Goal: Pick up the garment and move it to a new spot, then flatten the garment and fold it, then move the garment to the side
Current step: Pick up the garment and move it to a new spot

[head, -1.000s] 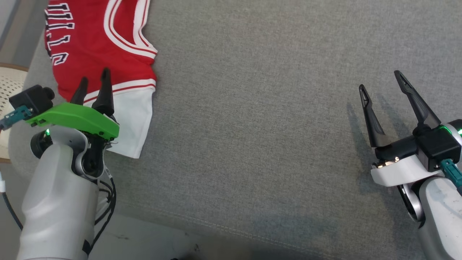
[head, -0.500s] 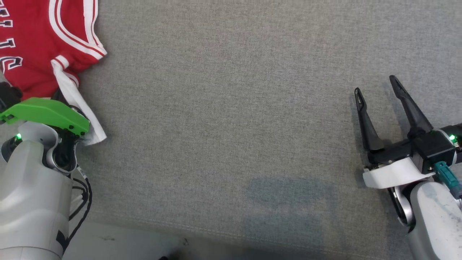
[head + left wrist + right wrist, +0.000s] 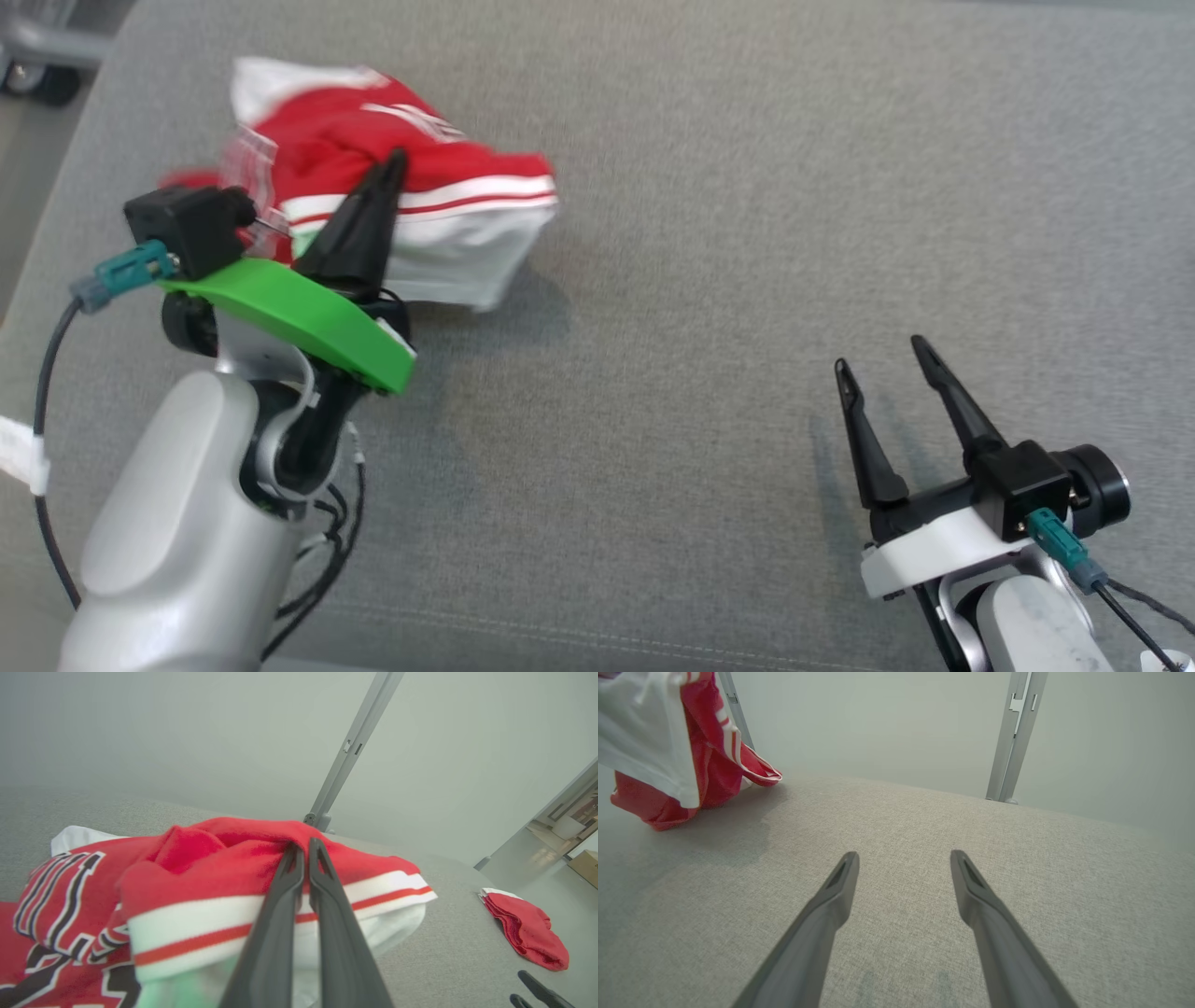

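The garment [image 3: 439, 201] is a red jersey with white bands and black lettering, bunched and lifted above the grey surface at the upper left of the head view. My left gripper [image 3: 390, 166] is shut on its red cloth near the white hem; in the left wrist view its fingertips [image 3: 302, 848] pinch a red fold of the garment [image 3: 196, 877]. My right gripper [image 3: 879, 357] stands open at the lower right, apart from the garment, nothing between its fingers [image 3: 840, 884]. The right wrist view shows the garment [image 3: 663, 751] hanging at the upper left.
A grey fabric surface [image 3: 728, 233] spreads under both arms. A second red cloth [image 3: 528, 933] lies folded at the right in the left wrist view. Grey metal posts [image 3: 1017, 732] rise beyond the far edge.
My left gripper closed on the garment's hem and raised it, so the jersey went from lying flat to hanging bunched. The head camera shifted. The right gripper stayed open.
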